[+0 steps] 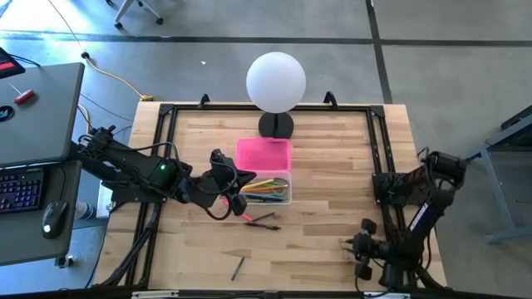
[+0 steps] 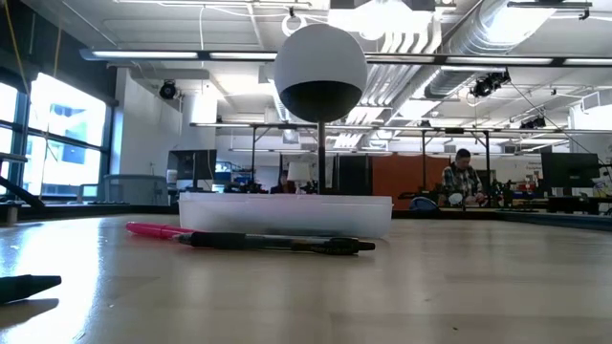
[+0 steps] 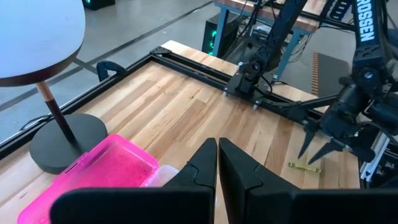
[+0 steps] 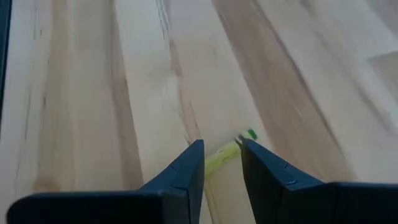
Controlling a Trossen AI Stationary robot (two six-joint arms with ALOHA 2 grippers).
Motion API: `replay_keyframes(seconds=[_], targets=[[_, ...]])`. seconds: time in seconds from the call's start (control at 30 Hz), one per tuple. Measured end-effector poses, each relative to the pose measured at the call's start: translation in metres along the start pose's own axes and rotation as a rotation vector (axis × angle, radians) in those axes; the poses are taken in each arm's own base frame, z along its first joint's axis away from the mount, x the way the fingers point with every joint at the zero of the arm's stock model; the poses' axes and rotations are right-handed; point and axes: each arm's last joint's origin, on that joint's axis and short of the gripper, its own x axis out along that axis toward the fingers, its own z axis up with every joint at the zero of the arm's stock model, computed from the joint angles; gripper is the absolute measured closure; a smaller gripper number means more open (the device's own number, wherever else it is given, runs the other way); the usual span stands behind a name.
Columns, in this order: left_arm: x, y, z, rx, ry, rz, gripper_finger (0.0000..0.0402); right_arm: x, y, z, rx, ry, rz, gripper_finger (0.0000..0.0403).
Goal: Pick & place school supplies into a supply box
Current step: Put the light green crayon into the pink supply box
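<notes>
The supply box [image 1: 270,189], clear plastic, stands mid-table with several coloured pens inside; its pink lid [image 1: 263,155] lies just beyond it. My left gripper [image 3: 217,163] hovers shut over the lid's near end, with nothing between its fingers. A black pen [image 2: 277,243] and a pink pen [image 2: 153,229] lie on the table in front of the box, and a dark pencil [image 1: 238,267] lies nearer the front edge. At the right front, my right gripper [image 3: 315,152] stands open just above a short yellow pencil [image 4: 225,153] that lies flat on the wood.
A white globe lamp [image 1: 276,81] on a black base [image 1: 276,125] stands at the far middle. A black frame rail [image 1: 378,149] runs along the table's sides. Bare wood lies between the box and the right arm. A person [image 2: 464,182] sits far behind the table.
</notes>
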Motion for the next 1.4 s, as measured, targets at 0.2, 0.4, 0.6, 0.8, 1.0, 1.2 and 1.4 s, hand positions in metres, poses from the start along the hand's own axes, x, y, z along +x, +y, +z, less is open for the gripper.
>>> replay_keyframes(seconds=[0.2, 0.4, 0.6, 0.8, 1.0, 1.2, 1.4], targets=[[0.0, 0.0, 0.0, 0.0, -0.007, 0.01, 0.0355, -0.004, 0.0, 0.003, 0.052, 0.068, -0.034, 0.0316], [0.0, 0.001, 0.001, -0.001, -0.018, 0.026, 0.0355, 0.014, 0.0, 0.009, 0.171, 0.07, 0.015, 0.0316], [0.0, 0.0, 0.0, -0.001, -0.013, 0.017, 0.0355, 0.023, -0.011, 0.009, 0.167, 0.105, -0.034, 0.0316], [0.0, 0.0, 0.0, -0.001, -0.007, 0.009, 0.0355, 0.023, -0.012, 0.009, 0.15, 0.104, -0.047, 0.0316], [0.0, 0.001, 0.0, 0.019, -0.014, 0.02, 0.0355, 0.027, -0.017, 0.006, 0.072, 0.075, -0.104, 0.0316], [0.0, 0.0, 0.0, 0.021, -0.007, 0.01, 0.0355, 0.051, -0.014, -0.015, 0.007, 0.037, -0.188, 0.0316], [0.0, 0.0, 0.0, 0.024, -0.001, 0.001, 0.0355, 0.061, -0.015, -0.031, -0.085, -0.113, -0.207, 0.0325]])
